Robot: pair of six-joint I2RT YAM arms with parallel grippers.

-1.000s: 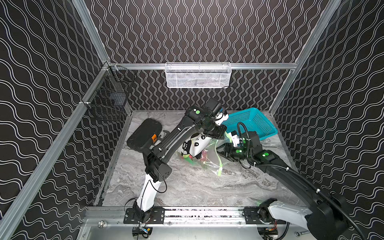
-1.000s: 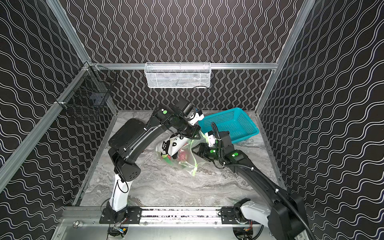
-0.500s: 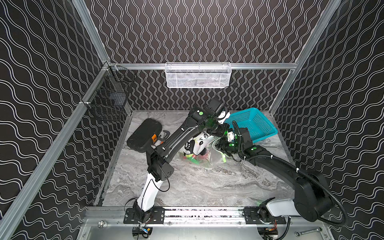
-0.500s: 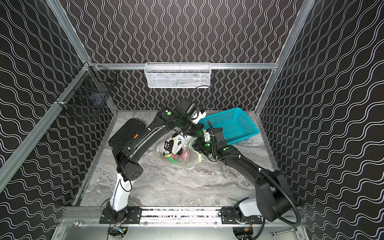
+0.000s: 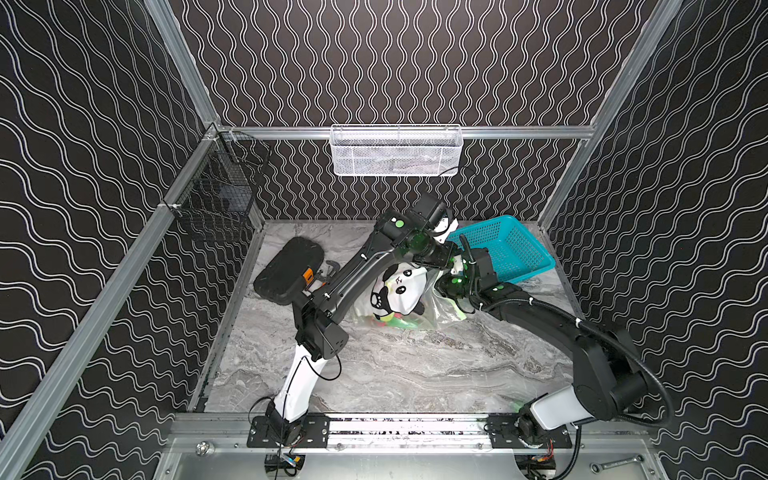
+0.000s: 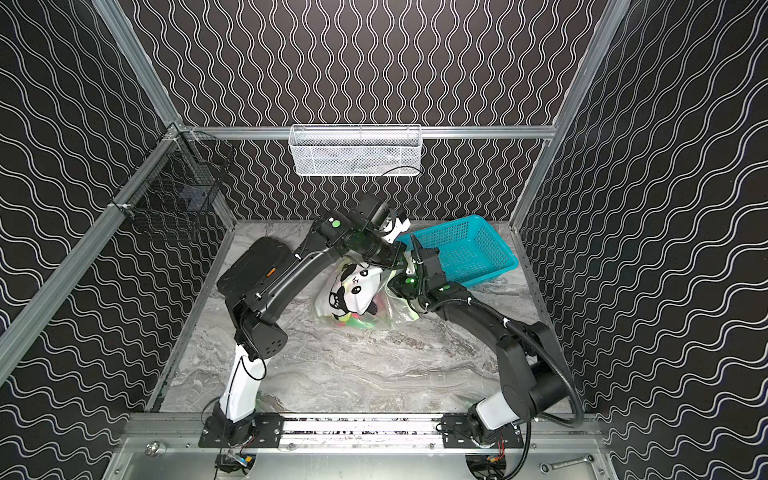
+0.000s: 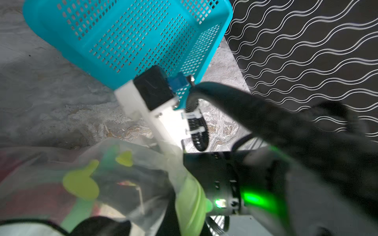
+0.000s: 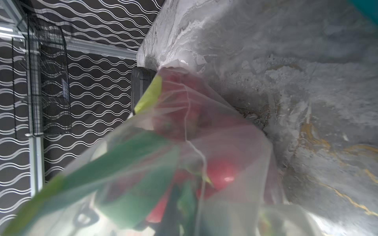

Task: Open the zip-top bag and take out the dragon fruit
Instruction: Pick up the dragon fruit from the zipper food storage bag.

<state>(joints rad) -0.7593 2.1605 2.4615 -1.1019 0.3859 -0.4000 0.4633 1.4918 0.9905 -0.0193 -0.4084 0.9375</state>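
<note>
Starting with the zip-top bag (image 5: 399,291): hangs near the middle of the surface (image 5: 415,374), printed face up, raised at the mouth and sagging at the low end onto or just over the marble. Runs lengthwise from 1 o'clock at the mouth to 7 o'clock at the bottom. Holds the dragon fruit (image 8: 221,173) inside, seen as red and green through the film at the low end; cannot count them.

Pinched at the mouth end by the left pincer (image 5: 454,261), closed tight on the film at 1 o'clock of the bag. Gripped too, by the look of it, by the right pincer (image 5: 437,286), drawn fully together at 3 o'clock of the bag, just beside its partner. Puts the fruit at 7 o'clock of both, down the far end.

Judging the step: parting the lips along the lime-green strip (image 7: 190,196), which depends on each pincer having a separate lip. Cannot confirm that, with fingertips buried under the wrists in both top views and blurred in the left wrist view. Cannot tell whether the zip is sealed or parted.

Beyond: teal basket (image 5: 519,245) near at 2 o'clock, black case (image 5: 291,270) well apart at 9 o'clock.
</note>
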